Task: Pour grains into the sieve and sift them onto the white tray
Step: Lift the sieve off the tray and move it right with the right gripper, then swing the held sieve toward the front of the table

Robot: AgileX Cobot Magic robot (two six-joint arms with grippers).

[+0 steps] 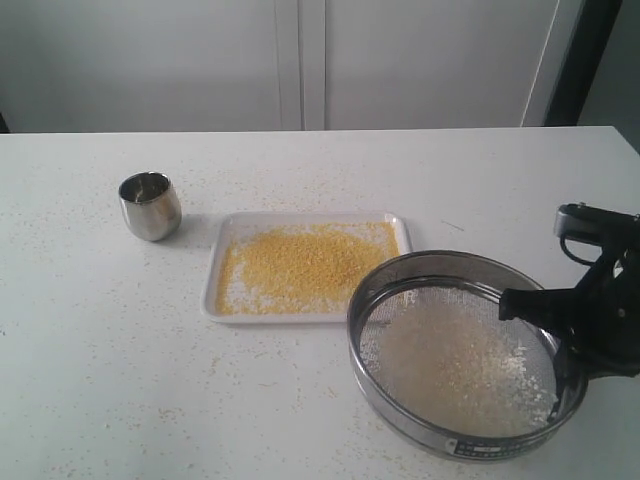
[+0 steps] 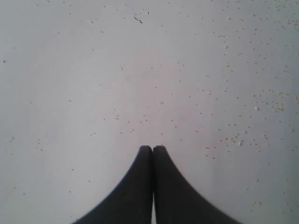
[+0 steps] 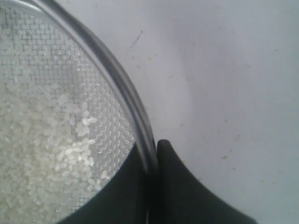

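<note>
now the right tool point(image 3: 152, 153) pinches the rim of the sieve point(image 1: 490, 449), which overlaps one corner of the white tray point(image 1: 300, 216); pale grains point(image 1: 450, 365) lie on its mesh and golden grains point(image 1: 305, 265) on the tray. the left tool point(image 2: 153, 149) is pressed together over the worktop point(image 2: 93, 93). held by one thin edge, the sieve could tip or slip, spilling pale grains onto the sifted pile.
</note>
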